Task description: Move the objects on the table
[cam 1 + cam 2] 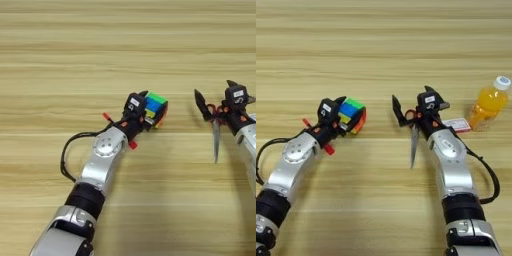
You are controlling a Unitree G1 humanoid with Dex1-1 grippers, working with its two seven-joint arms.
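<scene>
On the light wooden table [384, 45], the left gripper [144, 111] has closed on the small multicoloured puzzle cube [156, 108]; the thin black pen with red cap [131, 144] lies under its forearm. Judged step: carrying the cube. To the right, the right gripper [417, 111], fingers spread, straddles the red-handled scissors [413, 135]; next it must close. The card [457, 124] and orange bottle [487, 106] crowd the far right.

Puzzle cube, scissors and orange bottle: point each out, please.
puzzle cube [352, 114], right eye view, on its coloured top face.
scissors [413, 145], right eye view, on the silver blades.
orange bottle [487, 107], right eye view, on its body.
</scene>
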